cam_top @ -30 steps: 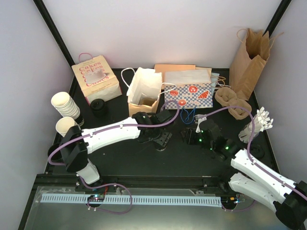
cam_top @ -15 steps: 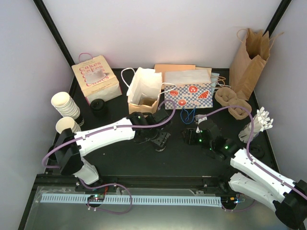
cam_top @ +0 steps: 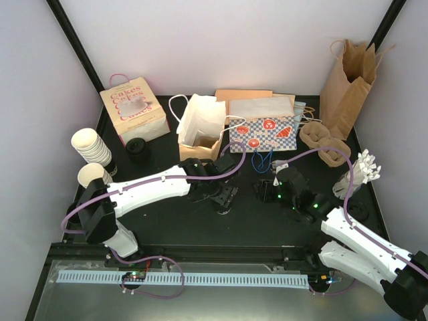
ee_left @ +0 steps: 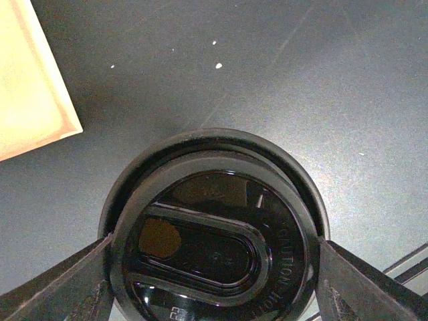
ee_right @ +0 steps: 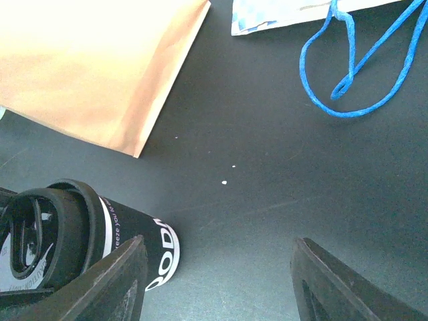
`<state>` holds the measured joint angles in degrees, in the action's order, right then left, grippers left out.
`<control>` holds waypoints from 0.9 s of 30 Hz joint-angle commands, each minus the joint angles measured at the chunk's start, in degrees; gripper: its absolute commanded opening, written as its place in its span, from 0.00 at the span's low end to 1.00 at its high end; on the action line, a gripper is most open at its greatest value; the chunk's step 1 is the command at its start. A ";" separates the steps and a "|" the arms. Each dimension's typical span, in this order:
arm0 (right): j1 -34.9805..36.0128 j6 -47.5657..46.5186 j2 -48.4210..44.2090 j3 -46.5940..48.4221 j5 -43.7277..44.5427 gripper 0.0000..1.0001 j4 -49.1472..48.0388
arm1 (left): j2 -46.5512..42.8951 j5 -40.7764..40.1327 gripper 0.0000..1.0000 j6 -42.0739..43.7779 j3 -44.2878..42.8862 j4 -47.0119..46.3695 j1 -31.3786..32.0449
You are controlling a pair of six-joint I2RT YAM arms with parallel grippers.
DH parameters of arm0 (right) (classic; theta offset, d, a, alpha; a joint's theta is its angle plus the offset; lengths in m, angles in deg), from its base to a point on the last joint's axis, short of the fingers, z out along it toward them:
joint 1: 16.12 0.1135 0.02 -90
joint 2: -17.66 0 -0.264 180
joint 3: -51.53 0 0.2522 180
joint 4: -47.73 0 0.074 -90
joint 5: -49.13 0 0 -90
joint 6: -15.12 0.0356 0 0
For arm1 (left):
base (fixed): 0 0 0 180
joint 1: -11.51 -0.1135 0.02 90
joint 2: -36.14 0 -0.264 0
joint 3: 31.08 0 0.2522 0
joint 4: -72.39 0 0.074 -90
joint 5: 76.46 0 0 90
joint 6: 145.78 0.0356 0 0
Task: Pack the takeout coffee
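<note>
Coffee cup point(ee_left: 207, 227): black lid faces left wrist cam, fills lower centre of that view. In top view it's mid-frame on black table point(cam_top: 167, 221), mostly hidden under the left arm's end.
Cup wall: dark w/ white lettering, per right wrist view.
Left gripper point(ee_left: 214, 267): clamped on cup, fingers point(ee_left: 67, 284) pressed to lid rim both sides.
Right gripper point(ee_right: 217, 251): spread wide, nothing betw. fingers. Cup at lower left of its view, by one finger; contact can't tell.
Tan bag point(ee_right: 100, 67): upper left of right wrist view.
Blue cord point(ee_right: 348, 80): upper right, looped on table.
</note>
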<state>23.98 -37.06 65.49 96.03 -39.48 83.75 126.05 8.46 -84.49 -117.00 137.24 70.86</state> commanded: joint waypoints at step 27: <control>-0.30 -4.26 -0.11 3.19 2.98 1.00 2.48 | -13.14 -0.23 0.99 -0.95 0.10 0.58 0.50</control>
<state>23.98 -40.08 65.51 96.86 -38.30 85.15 116.17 8.83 -84.91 -116.61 137.17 71.01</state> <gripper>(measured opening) 0.999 0.988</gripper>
